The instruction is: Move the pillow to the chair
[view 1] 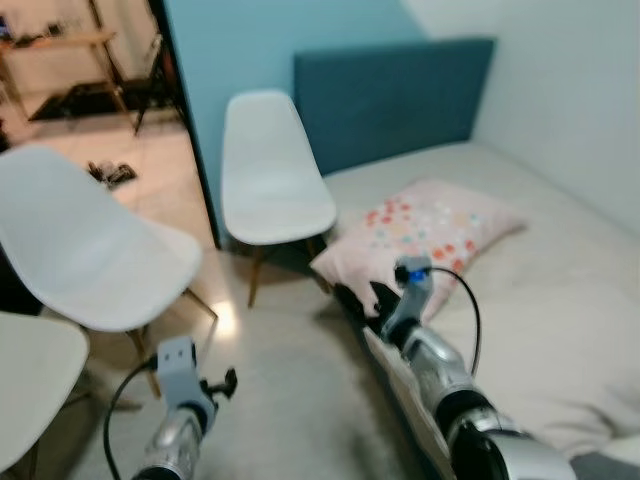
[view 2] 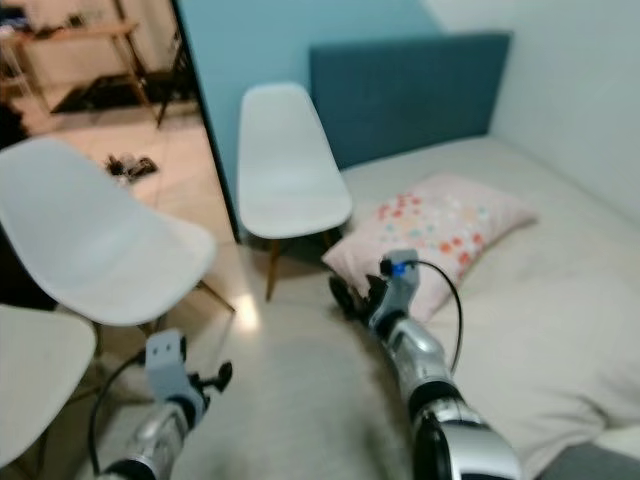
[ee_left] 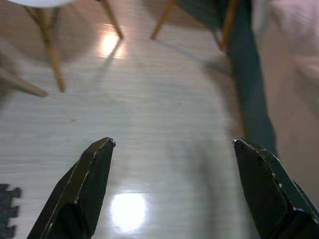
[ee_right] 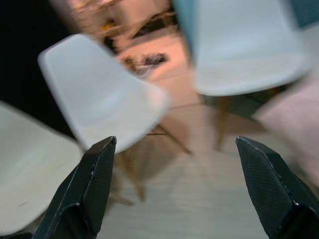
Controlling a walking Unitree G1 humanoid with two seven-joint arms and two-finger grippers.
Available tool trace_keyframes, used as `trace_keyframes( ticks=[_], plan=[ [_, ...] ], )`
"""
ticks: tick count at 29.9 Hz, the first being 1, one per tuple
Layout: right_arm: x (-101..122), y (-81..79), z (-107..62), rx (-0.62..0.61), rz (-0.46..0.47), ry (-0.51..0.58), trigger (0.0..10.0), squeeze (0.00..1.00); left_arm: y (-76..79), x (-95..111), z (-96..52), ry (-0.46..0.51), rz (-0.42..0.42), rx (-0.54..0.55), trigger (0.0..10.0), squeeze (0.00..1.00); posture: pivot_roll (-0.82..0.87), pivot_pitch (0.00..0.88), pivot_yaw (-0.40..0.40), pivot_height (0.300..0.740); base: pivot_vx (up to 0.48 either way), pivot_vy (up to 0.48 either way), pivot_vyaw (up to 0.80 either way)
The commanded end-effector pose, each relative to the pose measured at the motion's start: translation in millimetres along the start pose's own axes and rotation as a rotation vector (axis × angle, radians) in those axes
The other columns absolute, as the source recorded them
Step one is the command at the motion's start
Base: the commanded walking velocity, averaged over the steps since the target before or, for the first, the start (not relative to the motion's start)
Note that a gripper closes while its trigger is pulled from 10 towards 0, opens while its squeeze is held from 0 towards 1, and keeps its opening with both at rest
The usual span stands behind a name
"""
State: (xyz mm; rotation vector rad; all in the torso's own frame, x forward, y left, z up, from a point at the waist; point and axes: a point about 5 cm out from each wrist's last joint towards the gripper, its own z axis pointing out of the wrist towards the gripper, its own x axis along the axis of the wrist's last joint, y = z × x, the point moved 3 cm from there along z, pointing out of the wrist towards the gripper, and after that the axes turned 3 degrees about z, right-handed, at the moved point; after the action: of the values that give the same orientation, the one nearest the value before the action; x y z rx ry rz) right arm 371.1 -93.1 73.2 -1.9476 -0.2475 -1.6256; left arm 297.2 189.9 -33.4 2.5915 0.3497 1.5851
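Observation:
A pink pillow (view 1: 425, 232) with coloured dots lies on the bed, its near corner hanging over the bed's edge. A white chair (view 1: 270, 175) stands just left of the bed, against the blue wall. My right gripper (view 1: 366, 298) is open and hovers at the pillow's near corner with nothing between its fingers. The right wrist view looks past the open right gripper (ee_right: 174, 142) at white chairs and the floor. My left gripper (view 1: 222, 384) is high over the floor, and the left wrist view shows the left gripper (ee_left: 173, 143) open and holding nothing.
Two more white chairs (view 1: 85, 245) (view 1: 30, 385) stand at the left. The bed (view 1: 560, 300) has a dark blue headboard (view 1: 400, 95). A doorway at the back left leads to a room with a table (view 1: 60, 45). Pale floor (view 1: 290, 380) lies between the chairs and the bed.

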Motion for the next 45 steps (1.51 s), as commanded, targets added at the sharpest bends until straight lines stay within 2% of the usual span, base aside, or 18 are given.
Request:
trace_keyframes(
  ticks=[1,6,14,17,22,24,27,33,38,43,45],
  plan=[
    [-8.6,-4.4,-2.5,0.041,-0.035,-0.037,10.0,0.0,3.1,2.3,1.0,0.009,0.005,-0.009,10.0,0.0,0.1,0.0,0.024,0.74,0.33,0.0,0.78],
    [-10.9,-7.8,-2.0,0.058,-0.024,-0.039,10.0,0.0,3.5,2.1,0.9,0.01,0.004,-0.012,10.0,0.0,0.1,0.0,0.025,0.74,0.328,0.0,0.78],
    [-7.0,-5.8,2.3,-0.007,-0.029,-0.027,10.0,0.0,11.3,9.5,3.4,0.039,0.01,-0.044,10.0,0.0,0.1,0.0,0.027,0.74,0.33,0.0,0.0],
    [-3.9,-2.8,2.7,-0.027,-0.003,-0.014,10.0,0.0,15.9,14.1,4.9,0.055,0.019,-0.065,10.0,0.0,0.1,0.0,0.026,0.74,0.328,0.0,0.0],
    [5.1,6.1,2.0,-0.073,0.048,0.023,10.0,0.0,20.3,17.0,5.9,0.064,0.029,-0.087,10.0,0.0,0.1,0.0,0.028,0.74,0.324,0.0,-0.77],
    [18.2,21.1,-1.4,-0.15,0.107,0.084,10.0,0.0,23.1,15.1,5.7,0.057,0.033,-0.101,10.0,0.0,0.1,0.0,0.029,0.74,0.309,0.0,-0.77],
    [20.5,23.8,-2.1,-0.163,0.123,0.096,10.0,0.0,23.4,14.6,5.6,0.055,0.033,-0.103,10.0,0.0,0.1,0.0,0.029,0.74,0.307,0.0,-0.77],
    [38.3,41.2,-7.4,-0.233,0.168,0.161,10.0,0.0,20.2,6.9,3.1,0.031,0.032,-0.1,10.0,0.0,0.09,0.0,0.029,0.74,0.308,0.0,-0.78],
    [42.0,42.5,-7.3,-0.234,0.175,0.172,10.0,0.0,19.7,5.6,2.8,0.024,0.035,-0.099,10.0,0.0,0.09,0.0,0.027,0.74,0.306,0.0,-0.78],
    [44.6,41.5,-5.9,-0.233,0.164,0.177,10.0,0.0,17.1,2.1,1.8,0.009,0.04,-0.092,10.0,0.0,0.09,0.0,0.028,0.74,0.304,0.0,0.0],
    [41.1,39.3,-5.0,-0.226,0.159,0.16,10.0,0.0,10.5,-4.9,-0.8,-0.016,0.046,-0.07,10.0,0.0,0.09,0.0,0.027,0.74,0.298,0.0,0.0]
  ],
)
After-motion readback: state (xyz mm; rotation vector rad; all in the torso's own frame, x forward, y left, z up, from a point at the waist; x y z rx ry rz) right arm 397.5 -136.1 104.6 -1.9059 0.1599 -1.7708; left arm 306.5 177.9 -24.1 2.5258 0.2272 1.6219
